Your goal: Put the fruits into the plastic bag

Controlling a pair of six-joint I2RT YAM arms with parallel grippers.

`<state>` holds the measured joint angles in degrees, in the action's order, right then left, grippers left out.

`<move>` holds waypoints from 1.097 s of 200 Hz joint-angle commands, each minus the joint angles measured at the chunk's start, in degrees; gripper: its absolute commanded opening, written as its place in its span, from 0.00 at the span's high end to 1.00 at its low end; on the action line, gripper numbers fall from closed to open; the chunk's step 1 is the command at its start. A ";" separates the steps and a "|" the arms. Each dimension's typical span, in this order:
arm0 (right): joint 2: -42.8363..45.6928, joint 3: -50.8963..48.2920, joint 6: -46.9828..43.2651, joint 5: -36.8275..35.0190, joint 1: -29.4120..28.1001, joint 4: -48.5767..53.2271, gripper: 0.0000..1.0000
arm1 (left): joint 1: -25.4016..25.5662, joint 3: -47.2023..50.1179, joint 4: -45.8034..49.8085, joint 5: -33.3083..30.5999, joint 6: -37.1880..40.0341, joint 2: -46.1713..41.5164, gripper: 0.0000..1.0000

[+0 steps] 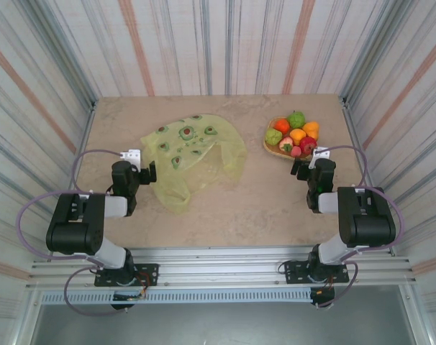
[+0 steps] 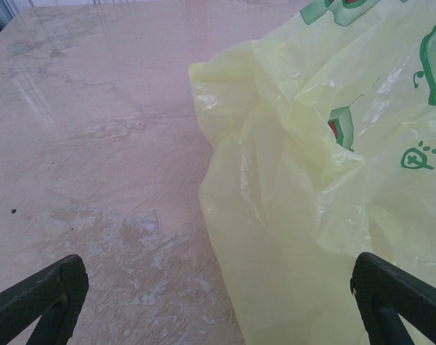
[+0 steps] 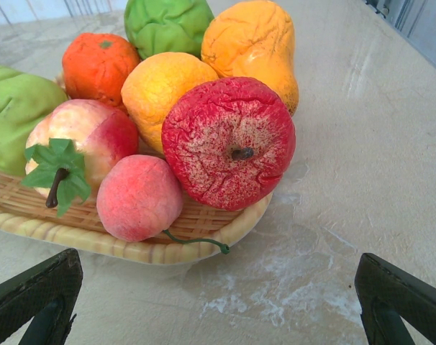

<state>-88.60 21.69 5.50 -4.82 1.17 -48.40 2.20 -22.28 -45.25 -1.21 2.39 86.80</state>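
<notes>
Several toy fruits (image 1: 295, 134) are piled in a round woven tray (image 1: 274, 150) at the back right. In the right wrist view a red apple (image 3: 229, 144) and a pink peach (image 3: 139, 198) lie nearest, with orange, yellow and green fruits behind them. My right gripper (image 1: 308, 162) (image 3: 218, 287) stands open just short of the tray rim (image 3: 203, 237), holding nothing. The yellow-green plastic bag (image 1: 193, 154) (image 2: 326, 180), printed with avocados, lies crumpled on the table at the back left. My left gripper (image 1: 142, 163) (image 2: 218, 287) is open at the bag's near left edge, with its right finger over the plastic.
The beige marbled tabletop (image 1: 261, 201) has bare room between bag and tray and in front of both. Striped walls close in the far side and both flanks. A metal rail (image 1: 218, 255) runs along the near edge, by the arm bases.
</notes>
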 commanded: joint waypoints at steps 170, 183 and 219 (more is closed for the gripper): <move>45.97 11.91 25.94 -0.96 -1.08 47.52 0.01 | 3.36 -12.13 45.39 1.56 -37.27 -39.59 0.01; 44.54 13.03 25.44 -0.83 -4.72 48.59 0.01 | 5.61 -13.27 48.01 1.62 -36.36 -38.42 0.02; 37.78 14.18 21.62 -3.34 -19.05 47.44 0.01 | 11.85 -14.80 50.80 2.00 -33.87 -34.20 0.01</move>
<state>-46.68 34.00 29.45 -7.92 -10.24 -2.46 11.00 -34.74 1.93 -1.02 -32.36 50.43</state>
